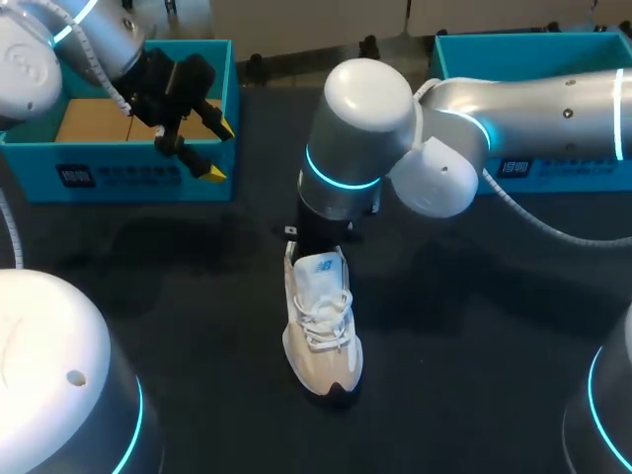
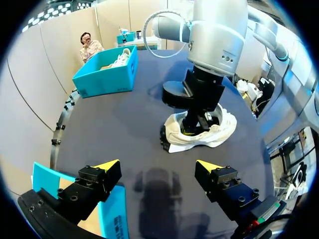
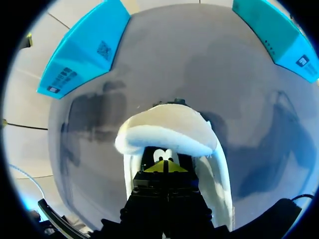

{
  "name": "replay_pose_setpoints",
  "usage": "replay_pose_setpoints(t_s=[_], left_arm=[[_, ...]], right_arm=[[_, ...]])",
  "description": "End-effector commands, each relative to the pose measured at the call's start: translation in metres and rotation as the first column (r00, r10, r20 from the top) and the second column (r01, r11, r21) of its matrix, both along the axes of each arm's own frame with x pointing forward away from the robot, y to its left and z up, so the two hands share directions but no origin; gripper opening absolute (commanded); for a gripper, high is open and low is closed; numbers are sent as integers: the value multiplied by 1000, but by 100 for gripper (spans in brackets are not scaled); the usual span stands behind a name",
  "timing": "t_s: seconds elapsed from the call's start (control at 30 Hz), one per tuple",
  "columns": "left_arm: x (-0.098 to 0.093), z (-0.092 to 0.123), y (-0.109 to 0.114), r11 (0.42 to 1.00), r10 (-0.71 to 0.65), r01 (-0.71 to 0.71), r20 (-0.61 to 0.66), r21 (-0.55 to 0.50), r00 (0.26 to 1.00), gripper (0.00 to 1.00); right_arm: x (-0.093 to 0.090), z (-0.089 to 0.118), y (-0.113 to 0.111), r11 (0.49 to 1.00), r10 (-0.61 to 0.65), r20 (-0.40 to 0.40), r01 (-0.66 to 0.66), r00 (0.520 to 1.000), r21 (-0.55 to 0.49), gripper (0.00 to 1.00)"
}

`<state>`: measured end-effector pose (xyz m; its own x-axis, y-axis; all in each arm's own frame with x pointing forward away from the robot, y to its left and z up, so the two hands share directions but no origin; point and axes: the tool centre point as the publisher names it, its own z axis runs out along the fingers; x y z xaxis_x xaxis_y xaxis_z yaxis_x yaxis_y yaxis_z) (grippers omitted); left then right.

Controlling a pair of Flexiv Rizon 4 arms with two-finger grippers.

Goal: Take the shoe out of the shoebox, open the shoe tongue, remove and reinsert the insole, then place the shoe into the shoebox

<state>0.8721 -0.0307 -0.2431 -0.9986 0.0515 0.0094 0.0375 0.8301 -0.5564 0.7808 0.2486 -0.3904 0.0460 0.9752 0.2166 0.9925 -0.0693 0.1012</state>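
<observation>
White shoe (image 1: 321,321) sits on the black table (image 1: 474,316), outside the blue shoebox (image 1: 128,180). Our right gripper (image 3: 164,167) is down in its mouth, tips pressed together; insole pinched or not, we cannot tell. Left gripper (image 2: 158,165) hangs wide open, empty. Insole step, we judge; next needs a straight pull out.

print on shoebox (image 1: 197,186) unreadable
</observation>
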Motion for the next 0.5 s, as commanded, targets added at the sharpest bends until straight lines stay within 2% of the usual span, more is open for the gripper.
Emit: replay_pose_setpoints(t_s=[0.03, 0.33, 0.5], left_arm=[[0, 0, 0, 1000, -1, 1, -2, 3, 1000, 100], [0, 0, 0, 1000, -1, 1, -2, 3, 1000, 100], [0, 0, 0, 1000, -1, 1, -2, 3, 1000, 100]], right_arm=[[-1, 1, 2, 1000, -7, -8, 7, 1000, -17, 0], [-6, 26, -1, 1000, -4, 29, 5, 1000, -31, 0], [-4, 28, 5, 1000, 15, 32, -15, 999, -22, 0]])
